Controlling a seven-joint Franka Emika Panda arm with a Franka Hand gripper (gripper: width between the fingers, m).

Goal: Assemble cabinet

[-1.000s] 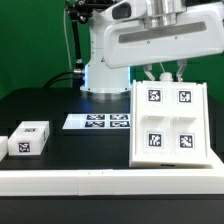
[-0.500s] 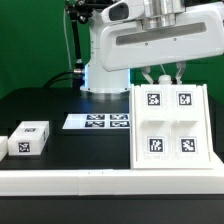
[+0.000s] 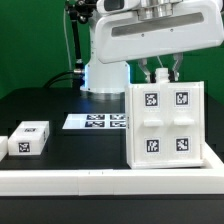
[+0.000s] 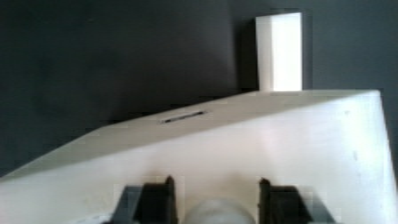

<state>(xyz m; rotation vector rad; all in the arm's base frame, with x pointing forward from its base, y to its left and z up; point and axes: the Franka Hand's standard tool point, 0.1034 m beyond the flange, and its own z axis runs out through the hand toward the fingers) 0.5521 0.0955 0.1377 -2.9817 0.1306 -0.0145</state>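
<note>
Where the gripper (image 3: pixel 161 74) meets the cabinet (image 3: pixel 166 125), you see its fingers (image 4: pixel 157 200) clamped on the small knob on top; cabinet stands nearly upright at ext. view's right, just behind the white rail (image 3: pixel 90 181).

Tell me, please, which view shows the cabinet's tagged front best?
The exterior view: the cabinet stands whole, all four tags visible. The wrist view shows only white sides, one tag seen at a slant.

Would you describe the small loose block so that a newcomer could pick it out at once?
Start at the cabinet, the big white box at the exterior view's right, then cross the black table past the marker board to the exterior view's left. The block lies there: small, white, one tag on its front, against the cabinet's four.
</note>
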